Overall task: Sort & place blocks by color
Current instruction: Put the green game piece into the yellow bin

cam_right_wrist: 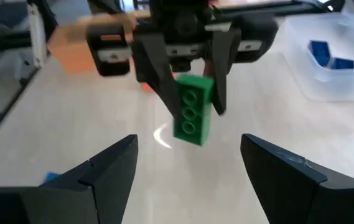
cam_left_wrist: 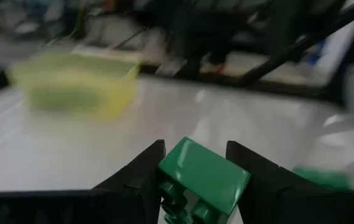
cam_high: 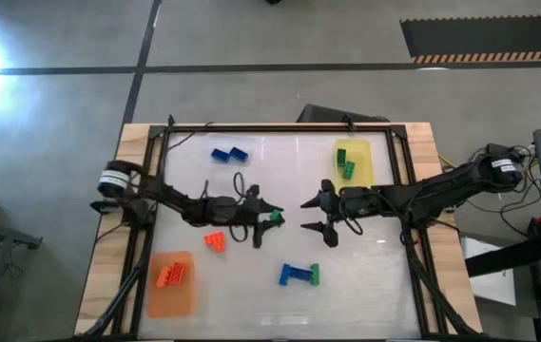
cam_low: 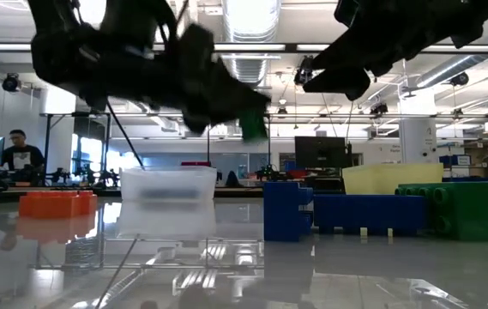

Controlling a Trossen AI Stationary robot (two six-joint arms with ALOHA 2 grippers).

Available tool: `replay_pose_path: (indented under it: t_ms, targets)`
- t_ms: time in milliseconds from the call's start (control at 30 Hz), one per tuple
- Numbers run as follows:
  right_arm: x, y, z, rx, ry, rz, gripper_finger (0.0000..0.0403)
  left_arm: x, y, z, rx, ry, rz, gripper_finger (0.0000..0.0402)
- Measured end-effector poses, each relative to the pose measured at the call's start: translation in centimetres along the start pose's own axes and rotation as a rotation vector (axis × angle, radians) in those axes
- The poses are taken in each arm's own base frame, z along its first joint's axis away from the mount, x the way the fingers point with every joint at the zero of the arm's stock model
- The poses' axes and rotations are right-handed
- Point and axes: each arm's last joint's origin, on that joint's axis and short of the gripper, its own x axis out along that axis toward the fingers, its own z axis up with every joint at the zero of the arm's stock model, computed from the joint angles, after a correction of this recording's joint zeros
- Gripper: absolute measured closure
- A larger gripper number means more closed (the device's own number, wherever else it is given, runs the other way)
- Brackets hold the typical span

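Note:
My left gripper (cam_high: 272, 219) is over the middle of the table, shut on a green studded block (cam_right_wrist: 193, 112) that also shows between its fingers in the left wrist view (cam_left_wrist: 203, 179). My right gripper (cam_high: 310, 215) faces it from the right, open, its fingers standing apart just short of the block and touching nothing. Two blue blocks (cam_high: 230, 154) lie in the clear mat, green blocks (cam_high: 345, 163) in the yellow mat, and orange blocks (cam_high: 173, 275) on the orange mat. One orange block (cam_high: 215, 241) and a joined blue and green group (cam_high: 299, 275) rest on the table. My left gripper pinches the green block by its upper end (cam_right_wrist: 193, 83) between the two fingers (cam_right_wrist: 158, 68). The fingers come from the table's left, slanting downward. The block is lifted clear of the table (cam_low: 252, 127) and hangs below the fingertips, its long side roughly upright.
The clear mat (cam_high: 251, 150) sits far left of centre, the yellow mat (cam_high: 367, 152) far right, the orange mat (cam_high: 161, 299) near left. A dark frame (cam_high: 280, 126) runs round the table. In the low view a person (cam_low: 21, 154) sits far behind.

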Motion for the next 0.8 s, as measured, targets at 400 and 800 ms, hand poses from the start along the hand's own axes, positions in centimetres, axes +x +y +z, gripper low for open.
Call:
replay_pose_path:
  t_ms: [400,800]
  targets:
    - [3.5,0.8,0.7,-0.042,-0.173,-0.094,0.0129,-2.5,-0.9,6.0,0.023,-0.211,0.069,0.0259]
    - [5.4,0.8,2.9,-0.126,-0.209,-0.302,0.0129,-3.1,-0.4,6.6,0.008,-0.224,0.221,0.0258]
